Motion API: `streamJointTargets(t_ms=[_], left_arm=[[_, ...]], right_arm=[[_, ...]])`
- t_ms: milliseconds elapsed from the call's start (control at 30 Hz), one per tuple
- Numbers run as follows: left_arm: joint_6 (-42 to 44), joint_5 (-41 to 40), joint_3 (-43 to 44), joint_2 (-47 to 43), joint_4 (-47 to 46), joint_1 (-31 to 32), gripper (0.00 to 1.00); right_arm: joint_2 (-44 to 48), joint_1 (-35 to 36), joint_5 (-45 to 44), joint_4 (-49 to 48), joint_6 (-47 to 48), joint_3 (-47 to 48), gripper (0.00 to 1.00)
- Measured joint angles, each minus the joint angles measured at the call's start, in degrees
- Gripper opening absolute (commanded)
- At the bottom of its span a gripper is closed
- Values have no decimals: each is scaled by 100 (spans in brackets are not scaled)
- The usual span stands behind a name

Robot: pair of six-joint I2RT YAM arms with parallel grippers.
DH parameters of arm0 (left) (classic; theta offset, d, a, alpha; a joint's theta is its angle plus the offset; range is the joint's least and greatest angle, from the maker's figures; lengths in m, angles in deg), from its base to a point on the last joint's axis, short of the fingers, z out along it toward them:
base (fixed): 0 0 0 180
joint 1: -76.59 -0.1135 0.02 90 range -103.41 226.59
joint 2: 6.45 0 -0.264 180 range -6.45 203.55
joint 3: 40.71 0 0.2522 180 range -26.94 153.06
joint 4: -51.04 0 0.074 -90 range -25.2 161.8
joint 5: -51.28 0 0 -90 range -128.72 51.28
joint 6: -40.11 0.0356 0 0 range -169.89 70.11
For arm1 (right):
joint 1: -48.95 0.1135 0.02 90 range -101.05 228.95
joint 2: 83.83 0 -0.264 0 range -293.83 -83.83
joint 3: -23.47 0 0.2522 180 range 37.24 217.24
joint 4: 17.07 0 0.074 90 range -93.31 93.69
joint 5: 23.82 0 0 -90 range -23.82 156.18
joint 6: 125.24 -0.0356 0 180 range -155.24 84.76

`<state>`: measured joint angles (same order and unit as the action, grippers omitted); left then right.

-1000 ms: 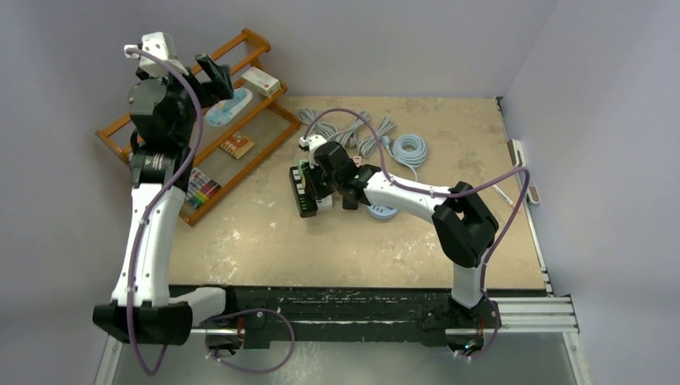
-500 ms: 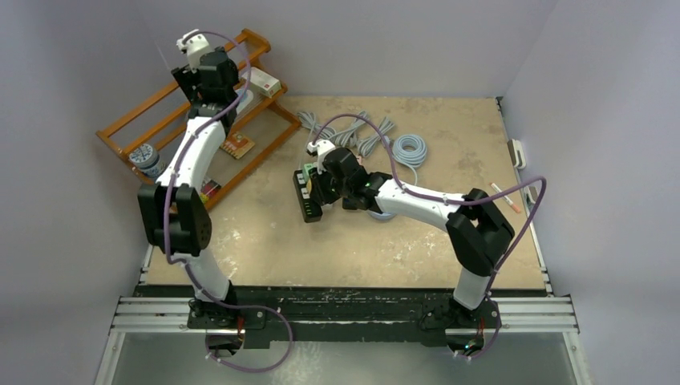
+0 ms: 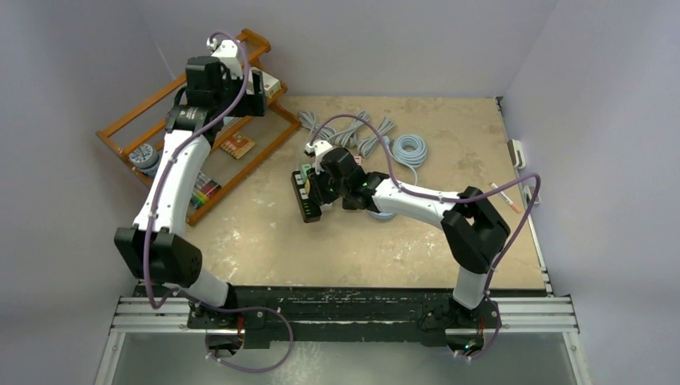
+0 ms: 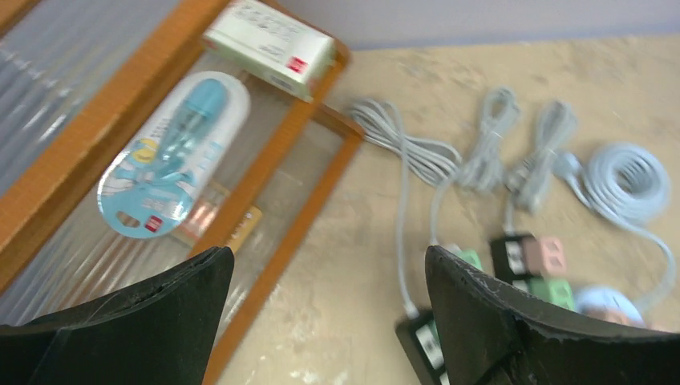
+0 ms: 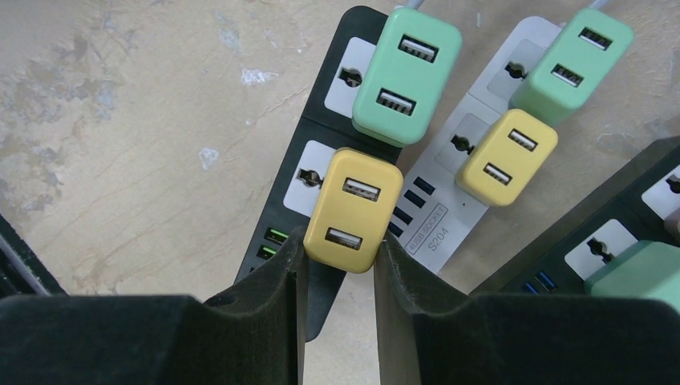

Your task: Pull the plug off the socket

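Observation:
A black power strip [image 5: 321,136] lies on the table with a green plug [image 5: 406,76] and a yellow plug [image 5: 356,210] in its sockets. My right gripper [image 5: 340,249] is shut on the near end of the yellow plug, one finger on each side. In the top view the right gripper [image 3: 321,186] sits low over the strip [image 3: 303,199] at mid-table. My left gripper [image 4: 329,257] is open and empty, raised over the table by the wooden rack [image 3: 160,104]. The strip's end shows by its right finger in the left wrist view [image 4: 421,341].
A white power strip [image 5: 449,212] with yellow and green plugs lies beside the black one, and another black strip [image 5: 609,216] lies at the right. Grey cable bundles [image 3: 353,128] and a coiled cable [image 3: 409,148] lie behind. The rack holds packaged items [image 4: 164,160].
My left arm has come lower over the rack and a little toward the right. My right gripper has stayed at the yellow plug on the black strip.

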<state>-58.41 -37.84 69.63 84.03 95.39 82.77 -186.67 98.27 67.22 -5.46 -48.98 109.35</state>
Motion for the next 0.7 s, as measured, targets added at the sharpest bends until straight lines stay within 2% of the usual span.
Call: streamJointTargets(t_ms=[167,233,300,400,500,567,700], left_arm=[[518,1624,-50,-1008,570,-37,91],[350,2568,-444,-1670,7,-197,92],[-330,3449,-1038,-2350,-1115,-586,92],[-1388,4087,-1263,-2671,-2549,-988,92],[-1919,4013,-1209,-2608,-3029,-973,91],[-2052,3458,-1344,-2640,-2889,-968,90],[-2087,2111,-2479,-3368,-2288,-962,91]], right_arm=[[-348,7,57,55,35,223,0],[-426,7,116,70,50,267,0],[-479,4,166,85,63,304,0],[-483,4,181,90,83,319,0],[-479,4,201,48,107,319,0],[-466,4,201,-26,131,304,0],[-400,4,219,-129,197,254,0]])
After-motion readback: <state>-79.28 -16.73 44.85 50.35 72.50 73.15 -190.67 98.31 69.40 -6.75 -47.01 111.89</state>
